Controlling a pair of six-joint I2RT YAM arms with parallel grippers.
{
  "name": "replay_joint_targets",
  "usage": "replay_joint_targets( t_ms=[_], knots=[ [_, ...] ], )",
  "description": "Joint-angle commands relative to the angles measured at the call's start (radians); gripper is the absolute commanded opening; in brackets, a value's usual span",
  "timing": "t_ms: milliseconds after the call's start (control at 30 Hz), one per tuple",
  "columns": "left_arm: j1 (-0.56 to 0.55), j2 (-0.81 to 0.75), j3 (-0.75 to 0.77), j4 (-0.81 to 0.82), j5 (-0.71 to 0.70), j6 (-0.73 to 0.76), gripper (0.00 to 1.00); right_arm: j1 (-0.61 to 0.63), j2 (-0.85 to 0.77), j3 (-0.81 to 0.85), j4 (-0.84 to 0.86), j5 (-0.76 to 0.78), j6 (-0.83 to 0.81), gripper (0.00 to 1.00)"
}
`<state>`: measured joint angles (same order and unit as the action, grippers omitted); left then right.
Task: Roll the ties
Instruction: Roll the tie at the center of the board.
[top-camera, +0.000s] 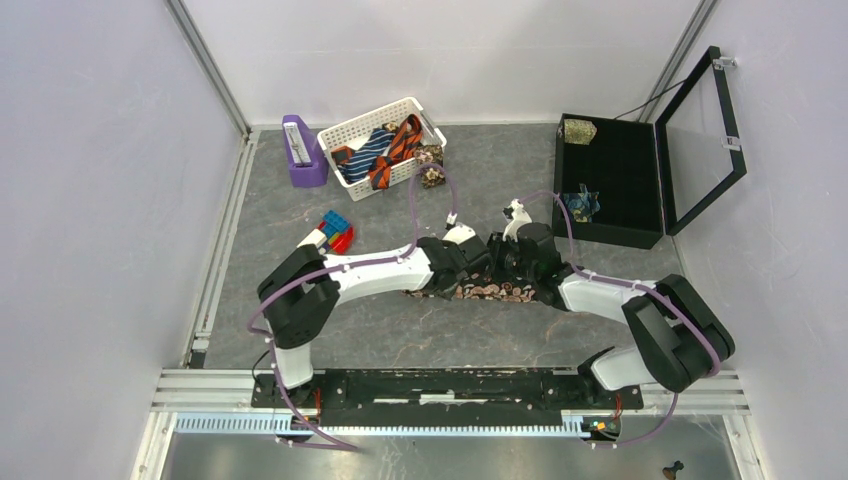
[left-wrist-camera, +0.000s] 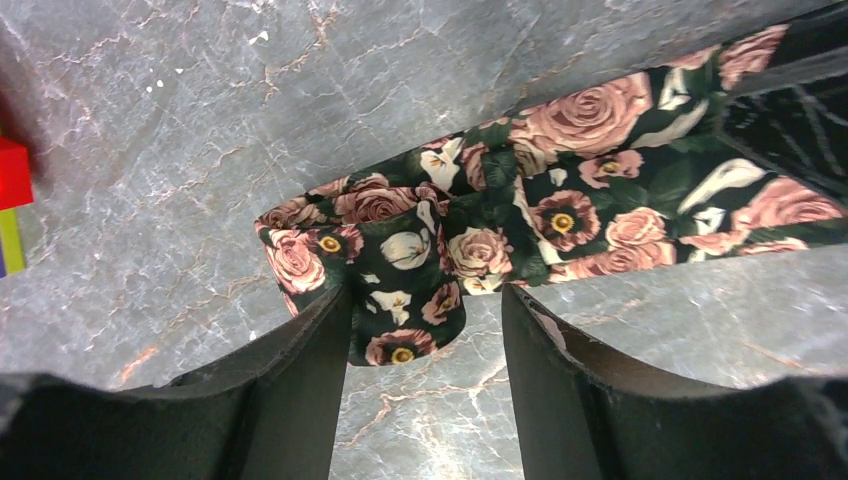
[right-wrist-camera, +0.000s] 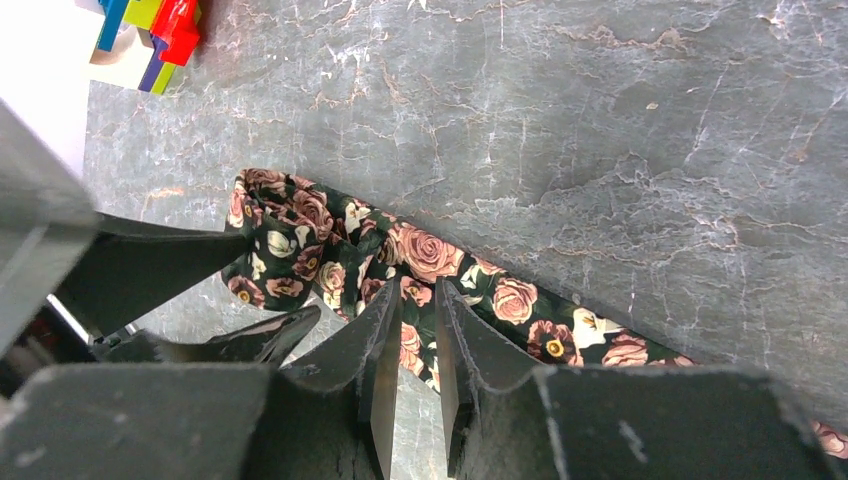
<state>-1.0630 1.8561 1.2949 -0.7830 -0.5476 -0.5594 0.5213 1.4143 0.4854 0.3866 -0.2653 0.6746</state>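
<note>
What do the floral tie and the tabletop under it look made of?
The floral tie: soft fabric, printed roses, faint sheen; it folds limply at its end. The tabletop: smooth grey marble-look surface with pale veins, possibly a printed mat or laminate; cannot tell.

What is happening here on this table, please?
Two robot arms are working on a dark necktie with pink roses, which lies on the grey marbled table. The left arm has its jaws open on either side of the tie's folded end. The right arm has its jaws almost closed over the tie beside it. More striped ties wait in a white plastic basket.
</note>
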Motion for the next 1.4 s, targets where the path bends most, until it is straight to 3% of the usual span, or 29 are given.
replay_joint_targets(
  t_ms=[0,533,800,1000,1200,1367],
  knots=[
    [0.016,-0.095,-0.038,0.099,0.08,-0.046,0.63,-0.004,-0.028,-0.004,0.024,-0.003,-0.016,0.25],
    [0.155,-0.266,-0.343,0.448,0.365,-0.078,0.57,-0.004,-0.033,0.005,0.017,-0.004,-0.01,0.25],
    [0.163,-0.311,-0.341,0.431,0.363,-0.081,0.58,-0.005,-0.035,0.009,0.013,-0.003,-0.007,0.25],
    [0.167,-0.356,-0.31,0.393,0.341,-0.042,0.64,0.01,-0.037,0.021,0.014,-0.014,0.007,0.27],
    [0.19,-0.439,-0.323,0.382,0.333,-0.043,0.67,0.058,-0.036,0.037,0.02,-0.009,0.038,0.4],
    [0.22,-0.528,-0.353,0.342,0.308,-0.034,0.67,0.125,-0.019,0.071,0.029,-0.007,0.059,0.43]
  ],
)
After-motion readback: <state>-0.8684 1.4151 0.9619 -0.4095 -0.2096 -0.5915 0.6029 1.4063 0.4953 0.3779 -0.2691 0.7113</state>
